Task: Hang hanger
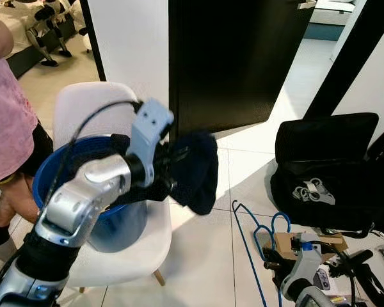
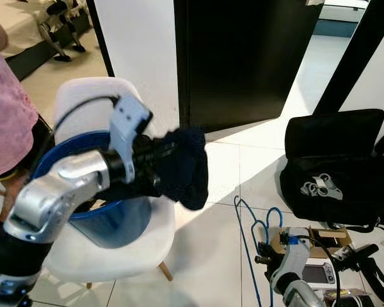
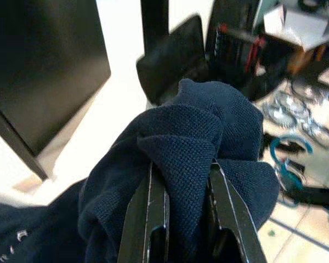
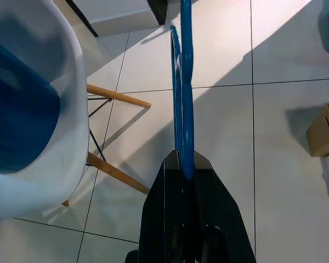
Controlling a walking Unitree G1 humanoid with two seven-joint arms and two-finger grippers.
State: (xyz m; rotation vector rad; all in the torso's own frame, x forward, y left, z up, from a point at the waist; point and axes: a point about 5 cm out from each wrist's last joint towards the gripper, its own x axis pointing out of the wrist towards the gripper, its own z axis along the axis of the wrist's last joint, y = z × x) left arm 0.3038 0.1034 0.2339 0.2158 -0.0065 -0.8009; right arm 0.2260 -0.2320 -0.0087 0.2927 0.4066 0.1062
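Note:
My left gripper (image 3: 183,167) is shut on a bunched navy blue garment (image 1: 200,169), held up in the air just right of the blue basket (image 1: 50,176). The cloth hides the fingertips in the eye views. Part of the garment trails back toward the basket. Low at the right, my right gripper (image 4: 183,160) is shut on a blue wire hanger (image 4: 182,93). The hanger (image 1: 246,233) stretches out from the fingers over the tiled floor, beside the chair.
The basket sits on a white chair (image 1: 83,105) with wooden legs. A person in a pink top (image 1: 6,121) stands at the left. A black door (image 1: 237,57) is ahead. A black bag (image 1: 326,173), a cardboard box (image 1: 285,244) and clutter lie at the right.

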